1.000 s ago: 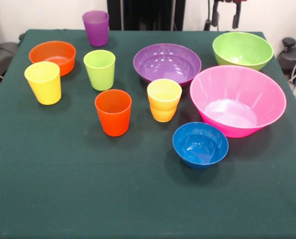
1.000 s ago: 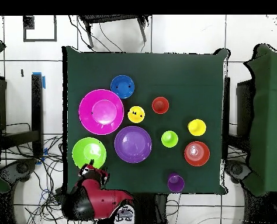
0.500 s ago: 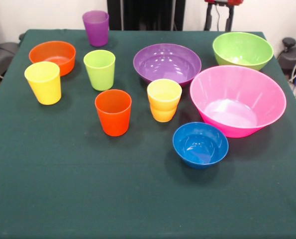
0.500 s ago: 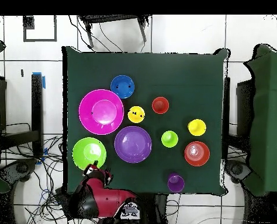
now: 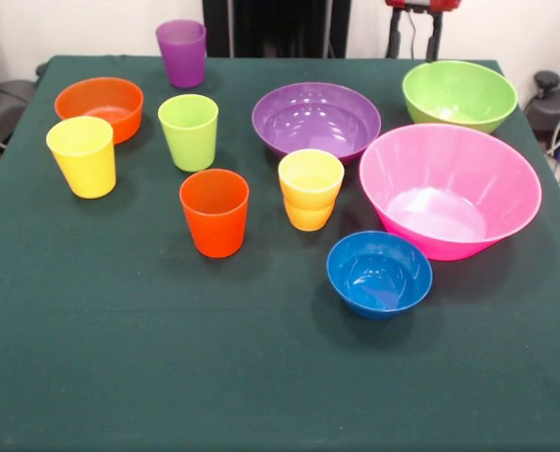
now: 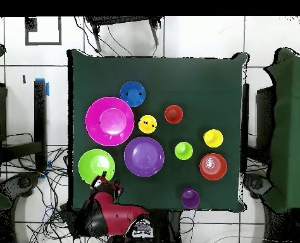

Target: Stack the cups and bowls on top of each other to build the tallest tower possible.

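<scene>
All cups and bowls stand apart on the green table [image 5: 261, 377]. The cups are purple [image 5: 182, 52], lime green [image 5: 189, 131], yellow [image 5: 82, 155], orange [image 5: 214, 212] and yellow-orange [image 5: 310, 188]. The bowls are orange [image 5: 100, 105], purple [image 5: 315, 118], lime green [image 5: 458, 92], large pink [image 5: 449, 188] and blue [image 5: 378, 273]. My gripper [image 5: 414, 38] hangs open and empty at the top edge, behind the lime green bowl. In the overhead view the gripper [image 6: 103, 182] sits at the table's edge beside the lime green bowl [image 6: 92, 166].
The yellow-orange cup has a step in its side, like one cup nested in another. The red arm [image 6: 111, 215] lies outside the table's edge. Chairs and cables stand around the table.
The gripper has hardly moved in the front view since a second ago. The cups and bowls have not moved.
</scene>
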You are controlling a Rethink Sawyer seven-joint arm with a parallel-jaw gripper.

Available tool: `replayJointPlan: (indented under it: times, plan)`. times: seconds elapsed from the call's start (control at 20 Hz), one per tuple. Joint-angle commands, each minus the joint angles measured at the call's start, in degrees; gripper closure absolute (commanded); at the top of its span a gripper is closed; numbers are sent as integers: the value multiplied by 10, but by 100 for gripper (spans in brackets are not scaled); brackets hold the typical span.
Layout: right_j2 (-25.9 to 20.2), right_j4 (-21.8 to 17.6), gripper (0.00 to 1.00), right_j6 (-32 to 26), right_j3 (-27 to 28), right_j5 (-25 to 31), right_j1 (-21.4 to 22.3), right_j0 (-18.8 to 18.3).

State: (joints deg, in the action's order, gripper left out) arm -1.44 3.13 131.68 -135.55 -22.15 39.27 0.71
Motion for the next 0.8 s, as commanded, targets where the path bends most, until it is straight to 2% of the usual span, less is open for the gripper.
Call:
replayJointPlan:
  times: [0.05, 0.15, 0.35, 0.5, 0.8]
  plan:
    - [-60, 7, 0, 127, 15, -3, -10, -9]
    - [-58, 15, 0, 128, 11, 5, 5, -9]
    - [-56, 23, 0, 131, 18, 12, 7, -20]
    - [-65, 14, 0, 126, 24, 22, 6, -40]
    - [-67, 0, 0, 119, 40, -6, -41, -52]
